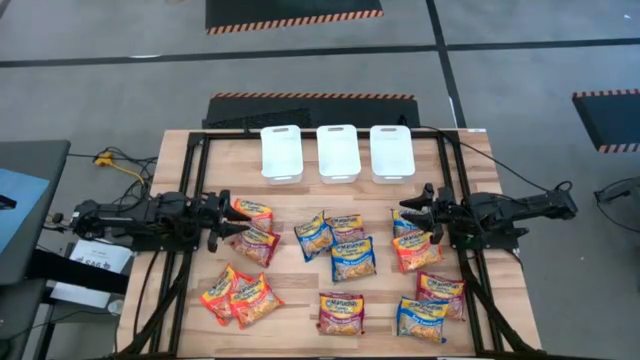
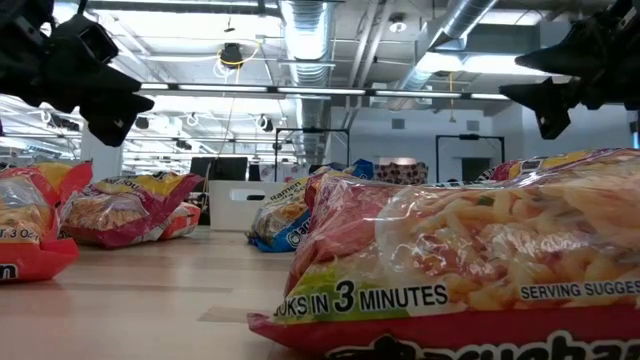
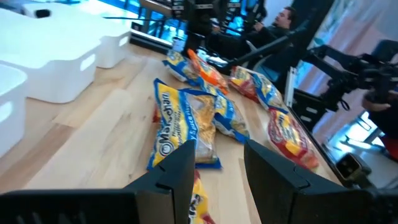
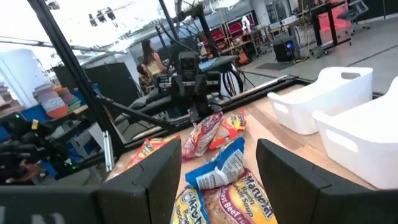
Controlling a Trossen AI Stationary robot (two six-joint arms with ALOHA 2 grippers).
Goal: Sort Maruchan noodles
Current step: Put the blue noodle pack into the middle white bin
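Pale wooden bench (image 1: 300, 200) framed by black rails, grey floor around it. Nearest, a red plastic noodle packet (image 2: 470, 270) reads "IN 3 MINUTES". Left claw (image 1: 236, 227), fingers parted and empty, hovers over orange Maruchan noodles (image 1: 255, 240); blue and red packets lie scattered between it and the right claw (image 1: 418, 212), likewise spread and empty above a blue packet. Beyond both claws stand three white rectangular plastic tubs (image 1: 338, 152); bare wood separates them from the packets.

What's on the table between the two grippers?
High view: a cluster of noodle packets lies between the left gripper and right gripper.
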